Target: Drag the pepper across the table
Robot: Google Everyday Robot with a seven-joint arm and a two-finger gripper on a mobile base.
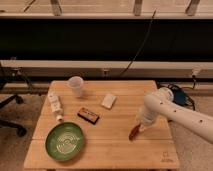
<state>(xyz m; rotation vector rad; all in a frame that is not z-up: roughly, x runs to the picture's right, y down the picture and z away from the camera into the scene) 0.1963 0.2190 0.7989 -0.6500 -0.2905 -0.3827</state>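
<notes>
The pepper (133,132) is a small dark-red tapered thing held over the light-wood table (110,150), right of the middle and toward the front. My gripper (139,125) is at the end of the white arm that comes in from the right. It sits right at the pepper's upper end, low over the tabletop and holding the pepper. The arm's wrist hides where the two meet.
A green plate (64,141) lies at the front left. A dark box (88,115), a white packet (108,101), a clear cup (76,86) and a white bottle (55,105) stand farther back. A dark mark (166,155) is near the front right corner. An office chair (10,107) is at the left.
</notes>
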